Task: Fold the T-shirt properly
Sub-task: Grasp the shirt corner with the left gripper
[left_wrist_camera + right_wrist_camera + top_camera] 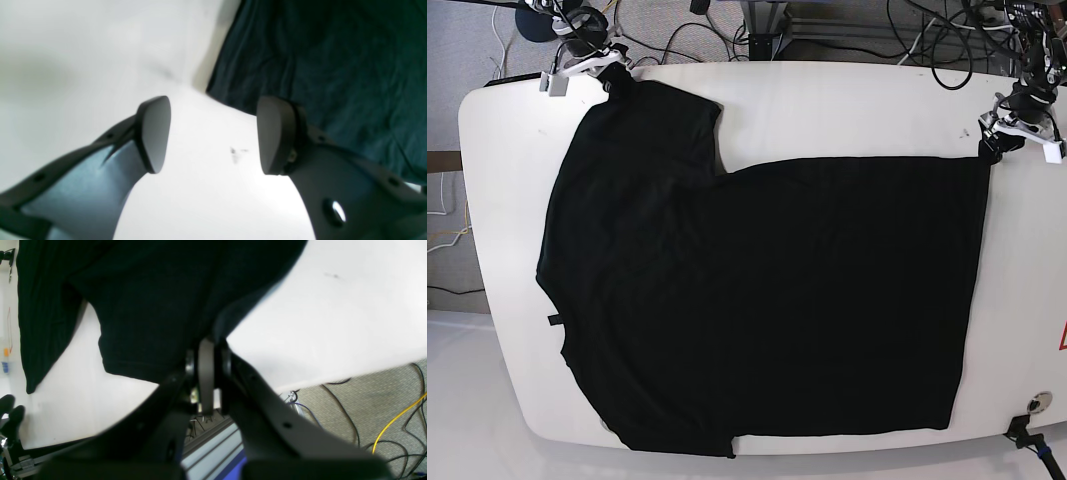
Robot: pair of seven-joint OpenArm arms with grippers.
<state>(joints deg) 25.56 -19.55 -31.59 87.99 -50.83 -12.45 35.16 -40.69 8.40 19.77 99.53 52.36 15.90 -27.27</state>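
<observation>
The black T-shirt (767,300) lies spread flat on the white table (847,110), collar and small neck tag (555,320) toward the left edge. At the far left corner my right gripper (615,80) is shut on the edge of a sleeve; in the right wrist view its jaws (206,353) pinch the dark cloth (146,306), which hangs lifted from them. My left gripper (990,140) stands at the shirt's far right hem corner. In the left wrist view that gripper (213,136) is open over bare table, and the shirt's corner (300,66) lies just beyond the fingertips.
Cables (393,420) run over the grey floor past the table's edge, and more cables (727,30) and an aluminium frame (777,20) sit behind the table. A small dark smudge (234,155) marks the tabletop between the left fingers. A red mark (1061,338) shows at the right edge.
</observation>
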